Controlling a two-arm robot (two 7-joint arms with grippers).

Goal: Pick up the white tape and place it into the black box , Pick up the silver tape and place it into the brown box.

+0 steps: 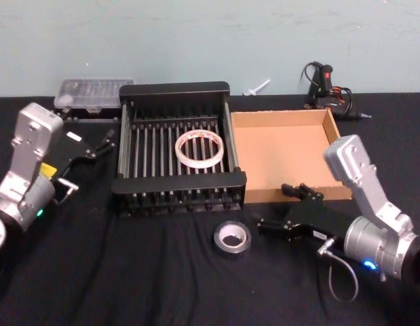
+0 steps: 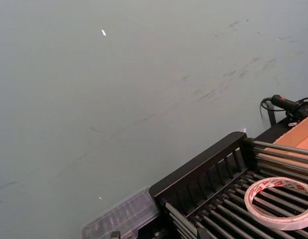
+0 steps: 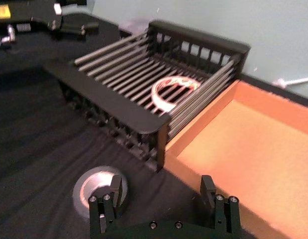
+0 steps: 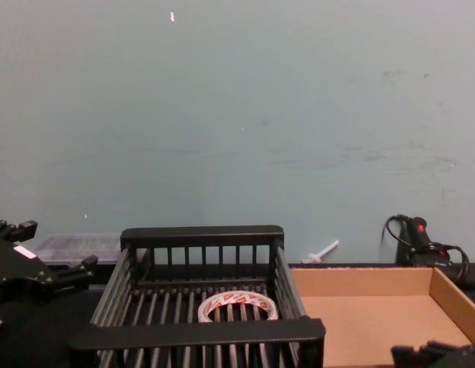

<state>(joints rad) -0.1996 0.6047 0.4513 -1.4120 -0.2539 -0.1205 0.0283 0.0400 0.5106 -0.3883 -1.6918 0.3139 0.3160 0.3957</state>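
Note:
The white tape (image 1: 200,150) with red print lies flat on the slats inside the black box (image 1: 177,185); it also appears in the left wrist view (image 2: 278,201), right wrist view (image 3: 174,91) and chest view (image 4: 237,307). On the black cloth just in front of the crate lies the silver tape (image 1: 232,238), a dark grey roll. My right gripper (image 1: 275,208) is open, low, just right of that roll and in front of the brown box (image 1: 284,153), whose floor is bare. In the right wrist view one finger (image 3: 113,191) overlaps the silver tape (image 3: 91,188). My left gripper (image 1: 104,141) hangs open left of the crate.
A clear plastic case (image 1: 93,93) sits behind the crate at the back left. A black tool with red and black cables (image 1: 325,87) lies at the back right, near a small white object (image 1: 258,87). A pale wall closes off the back.

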